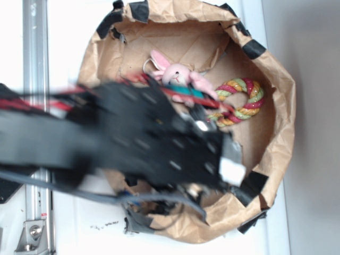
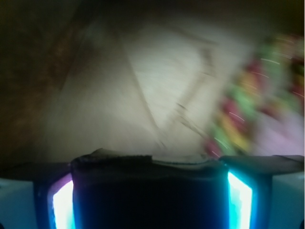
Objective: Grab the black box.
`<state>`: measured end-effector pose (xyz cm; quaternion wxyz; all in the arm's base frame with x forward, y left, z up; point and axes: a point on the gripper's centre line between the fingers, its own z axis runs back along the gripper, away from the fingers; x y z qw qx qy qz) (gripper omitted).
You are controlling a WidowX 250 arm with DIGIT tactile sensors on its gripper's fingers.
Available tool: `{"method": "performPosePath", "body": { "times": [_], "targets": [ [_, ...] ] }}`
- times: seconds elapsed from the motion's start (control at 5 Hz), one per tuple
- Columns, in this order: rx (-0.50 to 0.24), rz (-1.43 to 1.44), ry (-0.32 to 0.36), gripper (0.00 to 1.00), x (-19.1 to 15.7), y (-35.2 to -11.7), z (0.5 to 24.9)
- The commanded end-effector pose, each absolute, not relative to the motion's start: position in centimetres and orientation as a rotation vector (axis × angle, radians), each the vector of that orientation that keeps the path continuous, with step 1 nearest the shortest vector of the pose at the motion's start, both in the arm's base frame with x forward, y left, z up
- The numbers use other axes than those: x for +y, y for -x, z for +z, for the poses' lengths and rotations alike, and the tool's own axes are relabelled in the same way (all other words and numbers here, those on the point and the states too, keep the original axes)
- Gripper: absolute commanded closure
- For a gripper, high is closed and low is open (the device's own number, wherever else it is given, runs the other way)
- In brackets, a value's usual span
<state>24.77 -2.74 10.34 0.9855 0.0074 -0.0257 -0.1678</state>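
A: So, is the gripper [image 2: 151,191] pinching the black box [image 2: 151,195] already?

B: Seemingly; in the wrist view a dark, flat thing is sitting between the two glowing fingers [image 2: 238,200], which are pressing against its sides.

A: How should it be handled?

B: I'd judge keeping the squeeze firm and rising straight, since glossy sides may be slipping.

A: And the surroundings?

B: Crumpled paper bag [image 1: 276,106] on a white tabletop [image 1: 69,42]; farther in, a rope ring [image 1: 247,101] and a pink bunny [image 1: 178,74] are lying close together.
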Motion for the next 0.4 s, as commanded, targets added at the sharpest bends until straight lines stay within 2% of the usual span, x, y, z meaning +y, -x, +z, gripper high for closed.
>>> {"method": "performPosePath", "body": {
  "times": [0.0,0.2],
  "targets": [
    [-0.142,-0.072,0.015,1.0,-1.19,-24.72,16.26],
    [-0.125,-0.043,0.03,1.0,-1.21,-25.05,16.56]
  ]
}}
